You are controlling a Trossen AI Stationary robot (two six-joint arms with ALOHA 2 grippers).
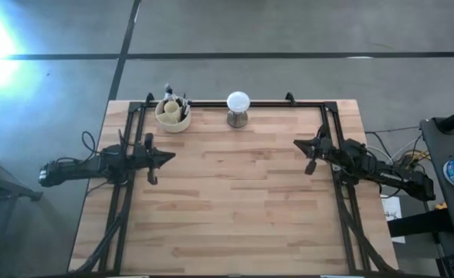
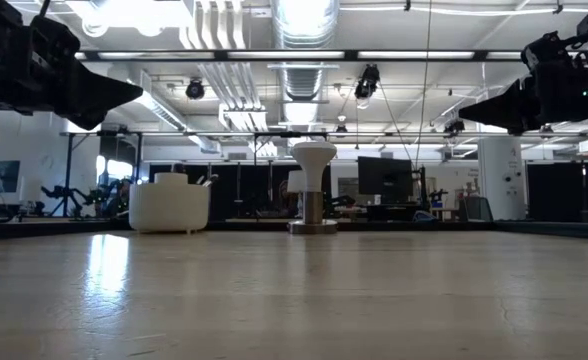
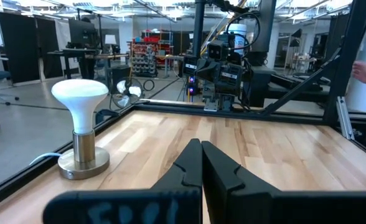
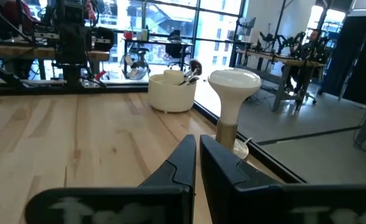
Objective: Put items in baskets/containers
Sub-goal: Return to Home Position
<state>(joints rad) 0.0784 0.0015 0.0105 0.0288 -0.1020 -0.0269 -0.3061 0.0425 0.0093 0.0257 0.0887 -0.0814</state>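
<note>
At the table's (image 1: 235,201) back edge, on your left arm's side, sits the round cream cup (image 1: 171,117). The dark-handled brushes (image 1: 184,106) stand in it, tips above the rim, near the white ball on its stand (image 1: 238,108). Your left gripper (image 1: 169,157) and right gripper (image 1: 298,144) hang over opposite sides, fingers pressed together.

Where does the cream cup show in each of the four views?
High view: cream cup at the far edge of the table, left of centre.
Low view: left of centre, far back.
Left wrist view: not in it.
Right wrist view: just beyond the white ball, at.
Landmark: white ball on metal stand, in all four views.
</note>
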